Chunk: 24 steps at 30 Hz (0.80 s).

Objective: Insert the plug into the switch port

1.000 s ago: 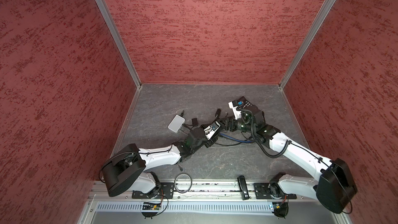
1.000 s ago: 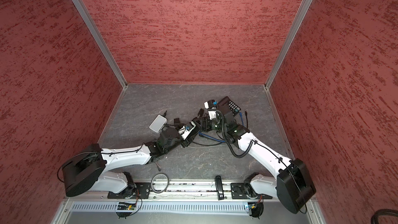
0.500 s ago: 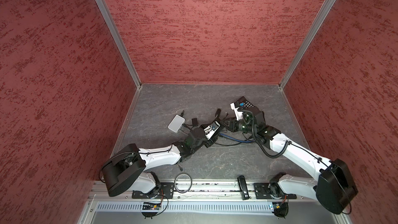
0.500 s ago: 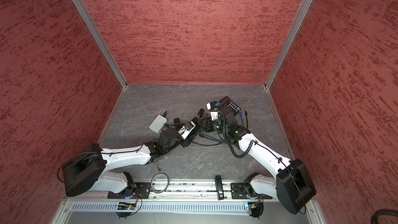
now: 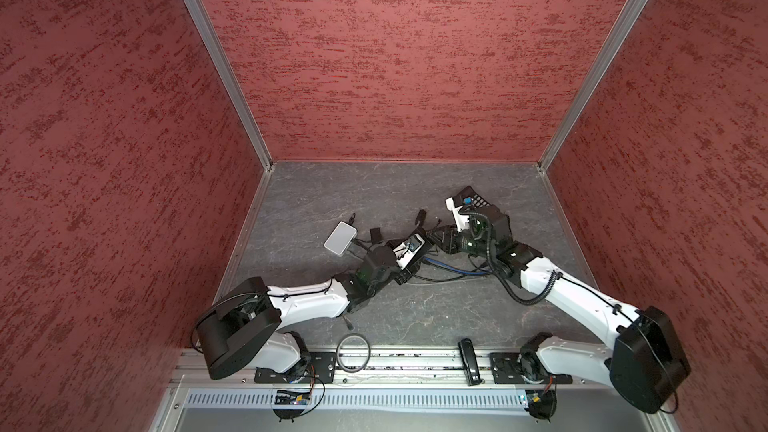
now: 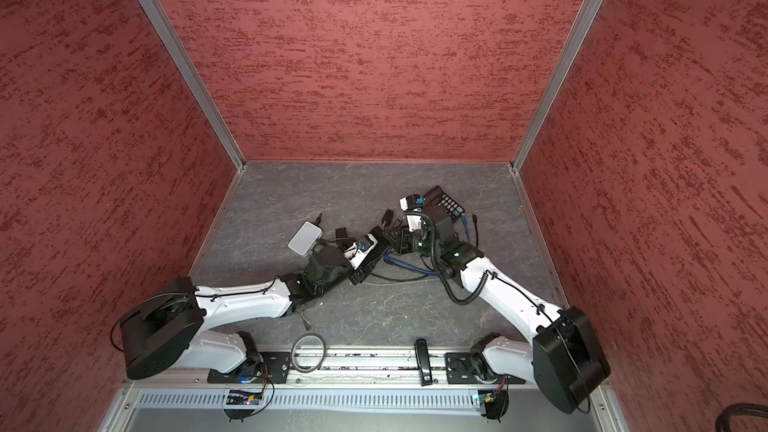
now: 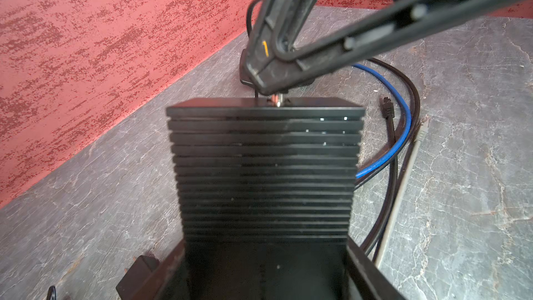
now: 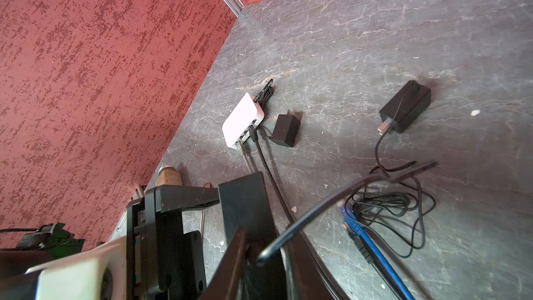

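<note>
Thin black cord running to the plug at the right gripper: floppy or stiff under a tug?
Probably floppy: the cord lies in loose loops on the table, so it should follow easily. The black adapter at its end looks small and unanchored, so a long pull may drag it. Likely too limp to steer the plug by.

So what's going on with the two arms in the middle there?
The left gripper holds a black ribbed switch box. The right gripper is closing on a small metal-tipped plug on a thin black cable, with the tip at the box's far edge. Whether the plug is seated in a port cannot be seen. A small white switch lies aside with cables in it.
</note>
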Each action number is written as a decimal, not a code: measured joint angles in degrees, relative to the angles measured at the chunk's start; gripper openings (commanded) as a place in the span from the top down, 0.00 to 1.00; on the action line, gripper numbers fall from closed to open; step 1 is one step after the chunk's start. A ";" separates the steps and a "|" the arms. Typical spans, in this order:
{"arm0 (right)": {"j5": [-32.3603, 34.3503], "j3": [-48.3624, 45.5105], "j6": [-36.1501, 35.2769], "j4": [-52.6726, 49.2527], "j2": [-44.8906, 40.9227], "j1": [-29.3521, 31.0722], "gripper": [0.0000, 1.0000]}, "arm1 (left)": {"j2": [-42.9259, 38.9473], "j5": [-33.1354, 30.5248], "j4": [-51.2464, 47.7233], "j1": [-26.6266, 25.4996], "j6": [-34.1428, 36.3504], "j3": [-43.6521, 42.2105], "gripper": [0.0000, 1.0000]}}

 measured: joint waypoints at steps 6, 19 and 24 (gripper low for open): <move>0.00 0.00 0.02 0.81 -0.02 -0.02 0.79 | 0.02 0.17 0.00 0.00 -0.46 0.00 0.99; -0.66 0.02 -0.20 1.07 -0.55 -0.02 0.97 | 0.00 1.18 0.07 0.07 -1.42 0.00 1.00; -1.18 0.02 -0.52 1.11 -0.52 -0.07 0.99 | 0.00 1.51 0.72 0.17 -1.42 -0.13 1.00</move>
